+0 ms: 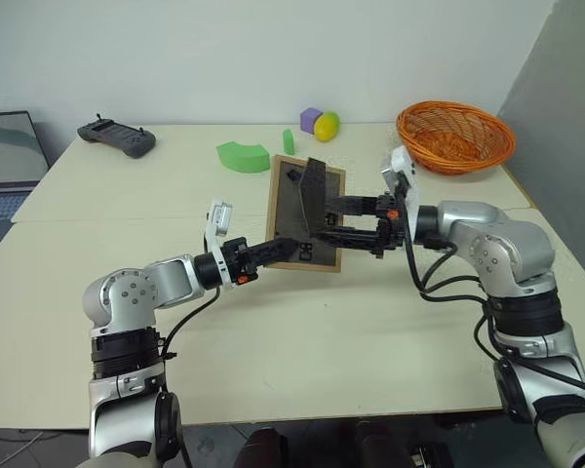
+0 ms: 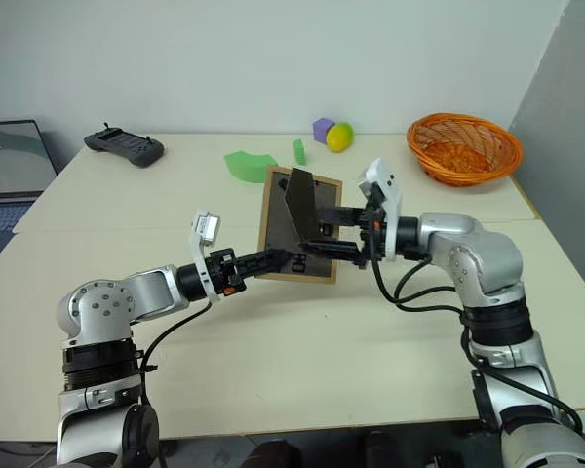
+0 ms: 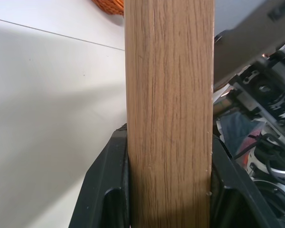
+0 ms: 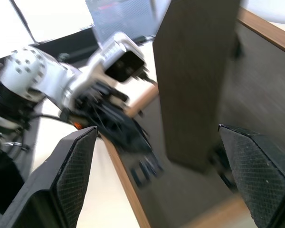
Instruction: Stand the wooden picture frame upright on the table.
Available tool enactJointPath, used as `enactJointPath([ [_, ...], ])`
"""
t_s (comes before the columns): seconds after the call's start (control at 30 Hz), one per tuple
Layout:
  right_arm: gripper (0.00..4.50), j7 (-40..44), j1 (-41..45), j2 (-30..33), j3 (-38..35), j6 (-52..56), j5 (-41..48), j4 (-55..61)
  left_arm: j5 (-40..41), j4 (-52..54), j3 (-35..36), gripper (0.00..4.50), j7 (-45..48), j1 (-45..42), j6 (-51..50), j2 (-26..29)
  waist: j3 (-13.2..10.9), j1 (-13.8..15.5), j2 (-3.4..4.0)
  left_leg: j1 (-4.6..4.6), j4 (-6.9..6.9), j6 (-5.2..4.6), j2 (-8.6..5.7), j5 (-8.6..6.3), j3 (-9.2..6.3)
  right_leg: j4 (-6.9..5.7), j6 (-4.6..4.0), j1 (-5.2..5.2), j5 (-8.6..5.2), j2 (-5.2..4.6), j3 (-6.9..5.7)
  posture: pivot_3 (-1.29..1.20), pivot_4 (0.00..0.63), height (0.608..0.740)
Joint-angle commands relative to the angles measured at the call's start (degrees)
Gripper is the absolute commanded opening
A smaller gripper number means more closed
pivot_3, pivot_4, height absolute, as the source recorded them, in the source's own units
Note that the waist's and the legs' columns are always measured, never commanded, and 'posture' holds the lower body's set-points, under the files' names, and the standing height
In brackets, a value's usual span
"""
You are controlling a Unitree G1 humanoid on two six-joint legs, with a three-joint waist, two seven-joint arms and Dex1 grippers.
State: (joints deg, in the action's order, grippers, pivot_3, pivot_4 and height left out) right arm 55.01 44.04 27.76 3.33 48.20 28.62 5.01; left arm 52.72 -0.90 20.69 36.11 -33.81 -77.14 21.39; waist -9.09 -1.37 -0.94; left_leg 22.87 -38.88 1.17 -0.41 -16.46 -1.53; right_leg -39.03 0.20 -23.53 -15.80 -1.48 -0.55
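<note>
The wooden picture frame [image 1: 306, 214] is held above the counter [image 1: 370, 322] — back panel showing, stand folded out — clamped at its edge by the left hand [image 1: 273, 251]. The right hand [image 1: 336, 223] is spread apart around the stand, gripping nothing. Setting it down upright is still to be done.

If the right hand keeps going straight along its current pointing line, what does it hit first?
Most likely the fold-out stand on the back of the wooden picture frame: it sits between the open fingers of the right hand, with the back panel just behind. Depth is hard to judge.
</note>
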Motion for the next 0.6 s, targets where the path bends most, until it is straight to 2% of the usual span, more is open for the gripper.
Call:
enactJointPath([
  [0.03, 4.31, 3.7, -4.8, 5.8, 2.2, -18.6, -8.6, 0.9, 5.0, 1.9, 2.5, 1.29, 0.2, -0.7, -2.8, 1.3, 0.0, 0.1, -0.01, 0.00, 0.00, 0.00, 0.00, 0.00, 0.00, 0.00, 0.00, 0.01, 0.00, 0.00, -0.01, 0.00, 0.150, 0.740],
  [0.13, 4.31, 3.0, -9.6, 8.4, 3.5, -44.9, -18.8, -4.7, 9.5, -0.2, 7.2, 1.29, -3.0, -1.7, -8.3, 0.7, 0.0, -0.2, -0.03, -0.02, 0.00, -0.01, 0.00, -0.01, 0.02, 0.00, 0.02, 0.02, -0.01, 0.01, 0.00, 0.00, 0.150, 0.740],
  [0.2, 4.31, -2.7, -10.6, 8.6, 4.2, -62.7, -26.4, -11.9, 11.5, -0.8, 9.4, 1.29, -4.9, -2.2, -12.0, 0.3, 0.0, -0.2, -0.05, -0.04, 0.00, -0.01, 0.02, -0.01, 0.03, 0.00, 0.02, 0.02, -0.01, 0.03, -0.01, 0.00, 0.150, 0.740],
  [0.3, 4.31, -15.7, -8.6, 8.4, 5.9, -83.6, -39.3, -22.8, 15.3, -0.7, 9.4, 1.29, -7.7, -1.3, -15.2, 0.6, -0.1, -0.4, -0.09, -0.09, -0.03, 0.18, 0.05, 0.10, 0.08, -0.06, 0.02, 0.03, -0.01, 0.06, 0.06, 0.00, 0.150, 0.740],
  [0.33, 4.31, -24.7, -7.0, 9.6, 7.8, -89.8, -48.8, -25.7, 17.3, -1.2, 9.3, 1.29, -9.0, -0.9, -15.4, 0.6, -0.1, -0.5, -0.09, -0.09, -0.01, 0.21, 0.05, 0.12, 0.11, -0.06, 0.02, 0.03, -0.01, 0.05, 0.06, 0.00, 0.150, 0.740],
  [0.37, 4.31, -34.0, -5.2, 10.9, 9.8, -94.0, -58.4, -27.7, 19.3, -1.9, 9.2, 1.29, -10.5, -0.6, -15.4, 0.6, -0.1, -0.5, -0.09, -0.09, -0.01, 0.23, 0.06, 0.13, 0.12, -0.06, 0.02, 0.03, -0.01, 0.05, 0.07, 0.00, 0.150, 0.740],
  [0.43, 4.31, -47.8, -1.6, 11.1, 11.8, -98.3, -69.3, -31.9, 23.0, -2.9, 9.0, 1.29, -13.5, 0.0, -15.4, 0.3, -0.1, -0.4, -0.10, -0.08, -0.03, 0.33, 0.04, 0.18, 0.16, -0.17, 0.02, -0.10, -0.01, 0.05, 0.20, 0.00, 0.150, 0.740],
  [0.6, 4.31, -65.5, 4.6, 9.6, 17.4, -103.0, -81.8, -37.5, 31.0, -5.2, 8.6, 1.29, -20.5, 0.4, -15.4, -0.2, -0.1, -0.4, -0.14, -0.09, -0.02, 0.58, 0.08, 0.33, 0.12, -0.09, 0.01, -0.08, -0.01, 0.10, 0.16, 0.00, 0.150, 0.740],
])
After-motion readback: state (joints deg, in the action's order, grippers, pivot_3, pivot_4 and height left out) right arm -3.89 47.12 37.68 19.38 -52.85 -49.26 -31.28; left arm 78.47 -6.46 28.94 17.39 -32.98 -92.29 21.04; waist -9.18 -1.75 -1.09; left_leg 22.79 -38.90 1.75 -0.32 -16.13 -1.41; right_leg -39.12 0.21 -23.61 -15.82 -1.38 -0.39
